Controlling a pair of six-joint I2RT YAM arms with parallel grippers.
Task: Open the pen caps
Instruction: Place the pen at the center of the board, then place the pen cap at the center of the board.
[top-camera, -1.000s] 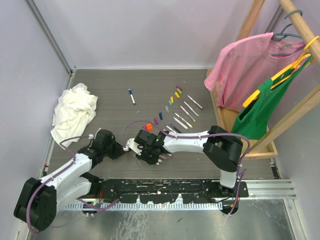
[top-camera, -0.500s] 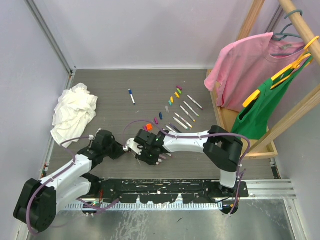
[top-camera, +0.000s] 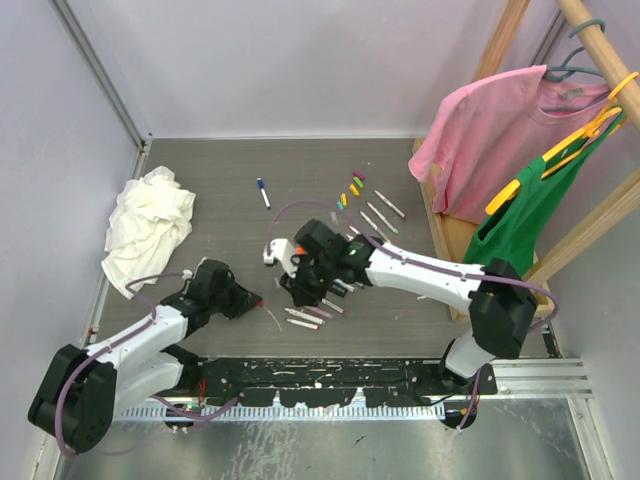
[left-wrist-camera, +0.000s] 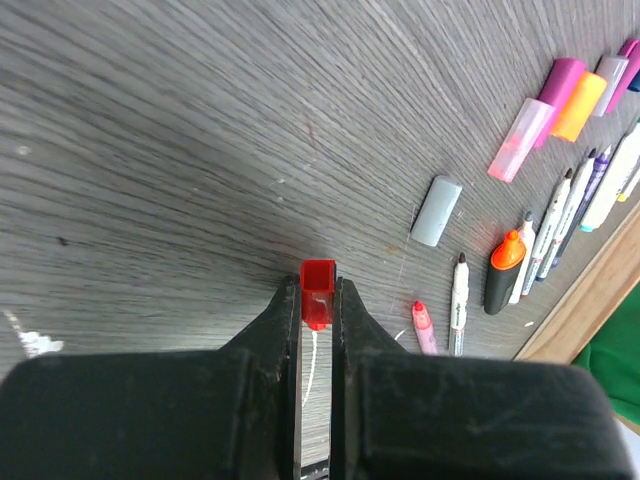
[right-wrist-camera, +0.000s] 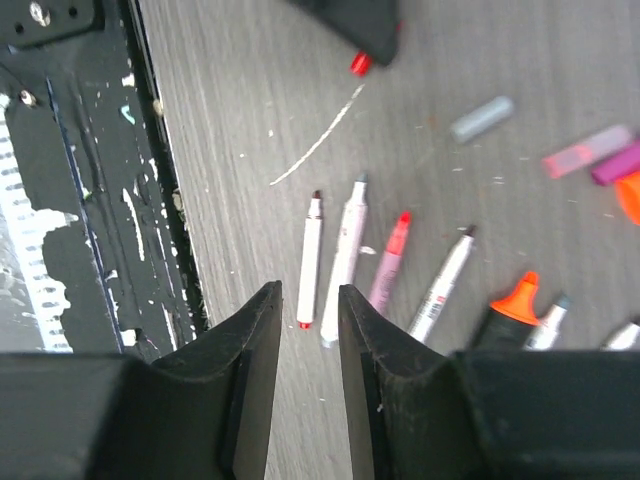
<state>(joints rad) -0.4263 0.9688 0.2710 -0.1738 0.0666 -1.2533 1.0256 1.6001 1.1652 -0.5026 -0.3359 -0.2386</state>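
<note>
My left gripper (left-wrist-camera: 318, 296) is shut on a small red pen cap (left-wrist-camera: 318, 284), held just above the table; from above, that cap (top-camera: 258, 300) shows as a red dot at the left gripper (top-camera: 252, 298). My right gripper (right-wrist-camera: 308, 300) stands open with nothing between its fingers, hovering over several uncapped white pens (right-wrist-camera: 345, 255) lying side by side (top-camera: 305, 318). Loose pen caps lie nearby: a grey one (left-wrist-camera: 437, 210), a pink one (left-wrist-camera: 520, 153), a magenta one (left-wrist-camera: 556, 85) and an orange one (left-wrist-camera: 580, 92). More coloured caps (top-camera: 350, 188) sit in a row further back.
A white cloth rag (top-camera: 148, 228) lies at the left. A blue-capped pen (top-camera: 263, 192) lies alone at the back. An orange-tipped black marker (left-wrist-camera: 503, 270) lies beside the pens. Pink (top-camera: 480, 140) and green (top-camera: 520, 215) shirts hang on a wooden rack at the right. A black rail (top-camera: 320, 380) runs along the near edge.
The right gripper has opened and pulled away from the left gripper, upward. The left gripper stays shut on the red cap and has barely moved.
</note>
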